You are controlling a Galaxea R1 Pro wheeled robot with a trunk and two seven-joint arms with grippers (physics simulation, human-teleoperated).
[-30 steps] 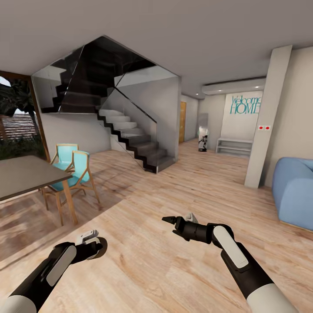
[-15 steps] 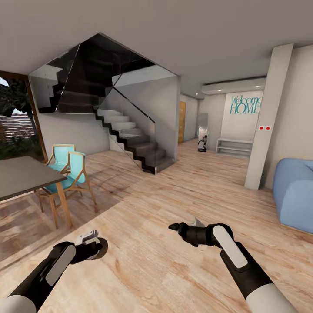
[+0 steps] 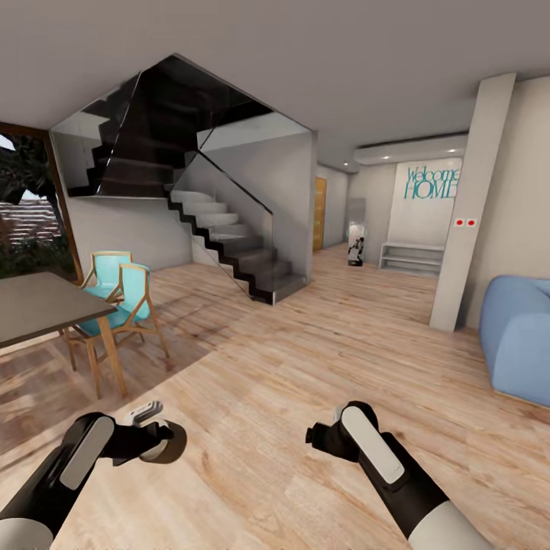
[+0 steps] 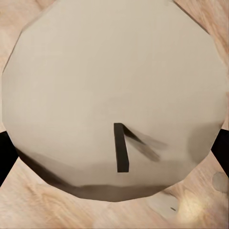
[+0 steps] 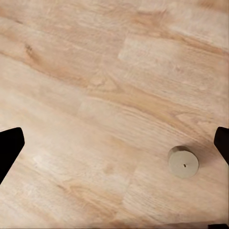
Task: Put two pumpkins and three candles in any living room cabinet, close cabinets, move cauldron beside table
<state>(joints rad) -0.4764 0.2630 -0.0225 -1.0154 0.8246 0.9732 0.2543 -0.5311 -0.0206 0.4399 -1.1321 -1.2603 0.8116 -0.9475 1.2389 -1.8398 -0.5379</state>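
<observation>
A cream candle [image 4: 114, 86] with a short dark wick sits close up in the left wrist view, and my left gripper [image 3: 156, 441] is shut on it low over the wooden floor. Two more candles [image 4: 164, 207] lie on the floor past it. My right gripper [image 5: 116, 145] points down at the floor with its fingertips [image 5: 9, 148] wide apart, so it is open with nothing between them. A small round candle [image 5: 183, 162] stands on the planks beside one fingertip. The pumpkins, the cabinet and the cauldron are out of view.
A grey dining top on wooden legs [image 3: 38, 305] with two turquoise chairs [image 3: 126, 294] stands at the left. A dark staircase [image 3: 229, 237] rises ahead. A blue sofa [image 3: 519, 336] and a white pillar [image 3: 466, 221] are at the right. Open floor lies between them.
My right arm has drawn back toward me and turned its gripper down at the floor. The left arm has shifted slightly, still holding the candle. The view has moved a little.
</observation>
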